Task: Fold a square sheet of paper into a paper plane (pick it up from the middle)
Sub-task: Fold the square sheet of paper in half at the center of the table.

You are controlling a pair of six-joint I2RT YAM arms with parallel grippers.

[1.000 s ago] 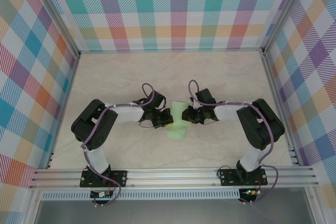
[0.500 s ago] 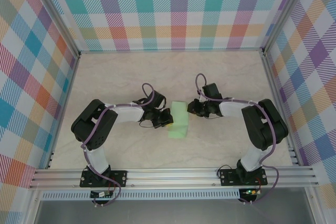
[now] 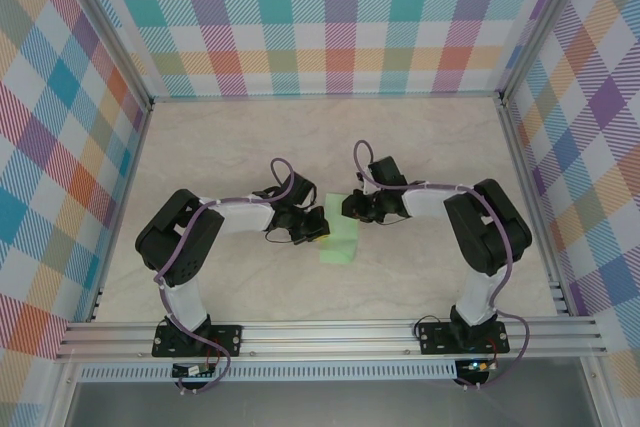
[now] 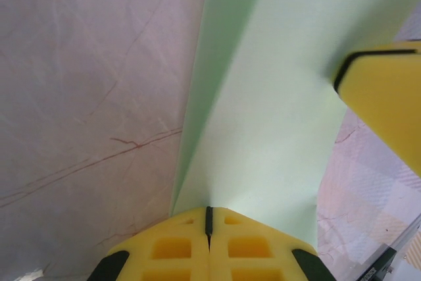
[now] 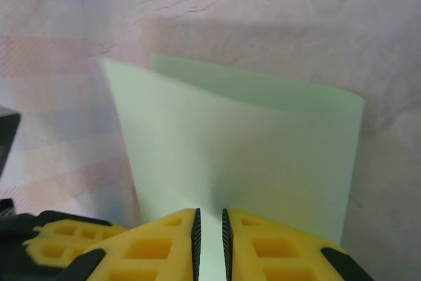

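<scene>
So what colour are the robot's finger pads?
Bright yellow with black edges, best seen in the left wrist view, where the left pincer pinches the pale green paper.

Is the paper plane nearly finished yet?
Not yet. The square sheet of paper is only bent over into two layers, as the right wrist view shows. The left gripper is shut on one edge, and the right gripper is still part open at the opposite edge. No pointed nose or wings are there yet, so most folds are left.

Looking down from high above and behind both arms at the whole counter (image 3: 250,147). Looking very close from each wrist, past yellow fingers (image 4: 177,248), at the same green paper (image 5: 243,143).
</scene>
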